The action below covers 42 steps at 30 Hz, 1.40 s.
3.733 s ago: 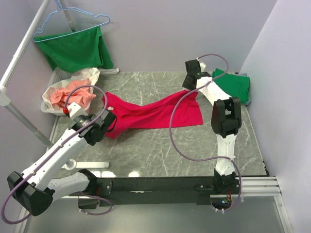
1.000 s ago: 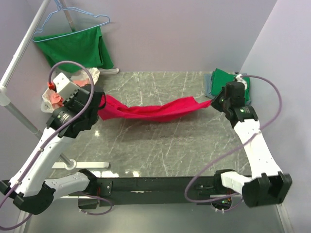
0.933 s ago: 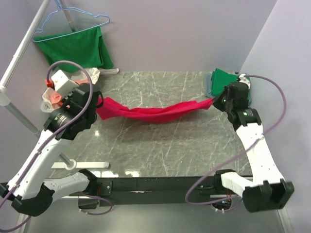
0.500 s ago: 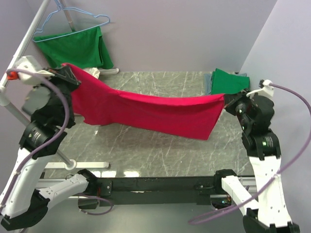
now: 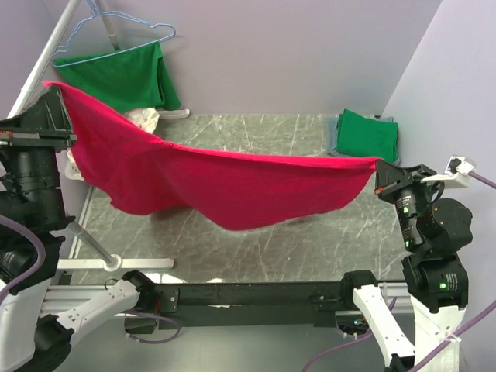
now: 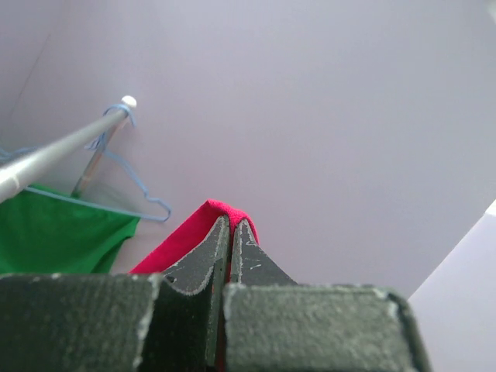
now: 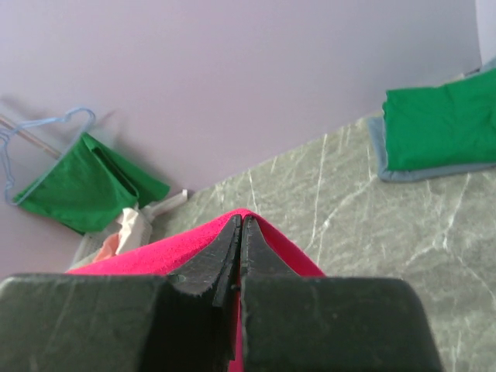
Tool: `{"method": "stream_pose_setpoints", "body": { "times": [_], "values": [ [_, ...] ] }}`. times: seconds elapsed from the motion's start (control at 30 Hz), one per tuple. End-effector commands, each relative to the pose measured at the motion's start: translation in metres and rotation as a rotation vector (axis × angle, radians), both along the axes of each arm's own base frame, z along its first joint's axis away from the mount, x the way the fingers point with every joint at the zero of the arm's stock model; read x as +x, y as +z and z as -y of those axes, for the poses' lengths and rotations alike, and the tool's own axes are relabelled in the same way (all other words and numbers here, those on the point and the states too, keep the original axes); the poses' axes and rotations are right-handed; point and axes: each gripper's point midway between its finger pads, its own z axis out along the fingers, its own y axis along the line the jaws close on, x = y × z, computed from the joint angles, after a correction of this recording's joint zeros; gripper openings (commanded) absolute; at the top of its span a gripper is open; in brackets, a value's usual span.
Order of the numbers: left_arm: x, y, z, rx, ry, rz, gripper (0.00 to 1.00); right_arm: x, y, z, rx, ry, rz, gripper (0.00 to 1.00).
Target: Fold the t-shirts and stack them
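Note:
The red t-shirt (image 5: 225,182) hangs spread in the air above the table, stretched between both arms. My left gripper (image 5: 53,87) is shut on its left end, held high at the left; in the left wrist view red cloth (image 6: 182,240) wraps over the closed fingertips of that gripper (image 6: 231,222). My right gripper (image 5: 378,164) is shut on the right end; in the right wrist view the red t-shirt (image 7: 139,256) drapes from the right gripper (image 7: 241,220). A folded green t-shirt (image 5: 367,135) lies on a folded grey one (image 5: 334,136) at the back right.
A green garment (image 5: 120,77) hangs on a blue hanger (image 5: 116,35) from a metal rail (image 5: 35,74) at the back left. A white bag with pink cloth (image 5: 143,118) sits partly hidden behind the red shirt. The marble tabletop (image 5: 256,232) lies below.
Both arms have lifted and drawn apart, raising the red t-shirt off the table from a bunched strip into a wide hanging sheet. The left gripper stayed shut on it, and the right gripper has closed fully on it.

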Motion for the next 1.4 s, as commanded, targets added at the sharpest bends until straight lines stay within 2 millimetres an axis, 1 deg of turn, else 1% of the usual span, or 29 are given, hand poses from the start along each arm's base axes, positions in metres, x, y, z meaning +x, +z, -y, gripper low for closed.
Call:
{"method": "stream_pose_setpoints", "body": {
  "times": [0.0, 0.03, 0.1, 0.13, 0.17, 0.2, 0.23, 0.27, 0.3, 0.33, 0.37, 0.4, 0.43, 0.5, 0.53, 0.7, 0.8, 0.83, 0.9, 0.93, 1.0, 1.03, 1.07, 1.1, 1.17, 1.2, 1.27, 1.3, 1.37],
  "values": [
    [0.013, 0.025, 0.006, 0.012, 0.034, 0.062, 0.01, 0.011, 0.027, 0.006, -0.005, -0.033, 0.073, 0.00],
    [0.031, 0.024, 0.016, 0.029, 0.048, 0.046, 0.01, 0.023, 0.024, 0.004, -0.005, -0.031, 0.050, 0.00],
    [0.048, 0.025, 0.018, 0.042, 0.106, 0.033, 0.01, 0.038, 0.030, 0.003, -0.005, -0.031, 0.067, 0.00],
    [0.071, 0.017, 0.031, 0.070, 0.118, -0.002, 0.01, 0.052, 0.026, 0.003, -0.009, -0.034, 0.045, 0.00],
    [0.081, 0.015, 0.035, 0.102, 0.146, -0.016, 0.01, 0.060, 0.032, 0.003, -0.013, -0.038, 0.062, 0.00],
    [0.086, 0.023, 0.035, 0.083, 0.168, 0.007, 0.01, 0.065, 0.037, 0.005, -0.015, -0.049, 0.070, 0.00],
    [0.109, 0.016, 0.049, 0.112, 0.177, -0.021, 0.01, 0.078, 0.035, 0.005, -0.022, -0.057, 0.052, 0.00],
    [0.118, 0.016, 0.052, 0.138, 0.199, -0.030, 0.01, 0.084, 0.040, 0.006, -0.027, -0.062, 0.062, 0.00],
    [0.119, 0.030, 0.051, 0.125, 0.210, -0.006, 0.01, 0.087, 0.049, 0.009, -0.034, -0.079, 0.075, 0.00],
    [0.142, 0.023, 0.066, 0.156, 0.211, -0.031, 0.01, 0.099, 0.047, 0.010, -0.038, -0.088, 0.058, 0.00],
    [0.149, 0.025, 0.069, 0.166, 0.220, -0.032, 0.01, 0.103, 0.051, 0.011, -0.040, -0.092, 0.065, 0.00],
    [0.149, 0.037, 0.067, 0.149, 0.224, -0.007, 0.01, 0.105, 0.059, 0.011, -0.042, -0.092, 0.081, 0.00],
    [0.167, 0.030, 0.076, 0.170, 0.226, -0.030, 0.01, 0.113, 0.057, 0.011, -0.046, -0.089, 0.066, 0.00],
    [0.173, 0.040, 0.070, 0.158, 0.253, -0.023, 0.01, 0.118, 0.062, 0.011, -0.041, -0.087, 0.074, 0.00],
    [0.188, 0.031, 0.075, 0.180, 0.260, -0.053, 0.01, 0.123, 0.060, 0.009, -0.041, -0.078, 0.066, 0.00],
    [0.200, 0.024, 0.061, 0.184, 0.302, -0.081, 0.01, 0.123, 0.060, 0.011, -0.043, -0.069, 0.069, 0.00],
    [0.187, 0.027, 0.050, 0.174, 0.309, -0.072, 0.01, 0.111, 0.064, 0.013, -0.049, -0.073, 0.082, 0.00],
    [0.171, 0.036, 0.043, 0.158, 0.308, -0.048, 0.01, 0.107, 0.066, 0.013, -0.050, -0.071, 0.090, 0.00],
    [0.160, 0.037, 0.038, 0.158, 0.300, -0.049, 0.01, 0.092, 0.070, 0.013, -0.054, -0.071, 0.111, 0.00],
    [0.140, 0.046, 0.029, 0.139, 0.297, -0.024, 0.01, 0.086, 0.068, 0.013, -0.054, -0.069, 0.107, 0.00],
    [0.128, 0.039, 0.024, 0.140, 0.285, -0.038, 0.01, 0.069, 0.070, 0.012, -0.057, -0.062, 0.125, 0.00],
    [0.103, 0.046, 0.012, 0.111, 0.277, -0.008, 0.01, 0.063, 0.068, 0.012, -0.056, -0.062, 0.121, 0.00],
    [0.101, 0.036, 0.012, 0.119, 0.270, -0.025, 0.01, 0.056, 0.068, 0.013, -0.054, -0.064, 0.128, 0.00],
    [0.076, 0.040, 0.001, 0.099, 0.264, 0.003, 0.01, 0.042, 0.070, 0.013, -0.053, -0.061, 0.150, 0.00],
    [0.066, 0.029, -0.002, 0.101, 0.247, -0.006, 0.01, 0.031, 0.068, 0.012, -0.056, -0.057, 0.157, 0.00],
    [0.048, 0.030, -0.012, 0.086, 0.247, 0.007, 0.01, 0.021, 0.072, 0.013, -0.057, -0.059, 0.176, 0.00],
    [0.040, 0.024, -0.016, 0.084, 0.250, 0.005, 0.01, 0.011, 0.073, 0.014, -0.070, -0.064, 0.179, 0.00],
    [0.029, 0.026, -0.022, 0.074, 0.249, 0.021, 0.01, 0.006, 0.076, 0.015, -0.071, -0.068, 0.188, 0.00],
    [0.022, 0.028, -0.025, 0.066, 0.251, 0.030, 0.01, 0.001, 0.080, 0.016, -0.080, -0.076, 0.197, 0.00]
  ]
}}
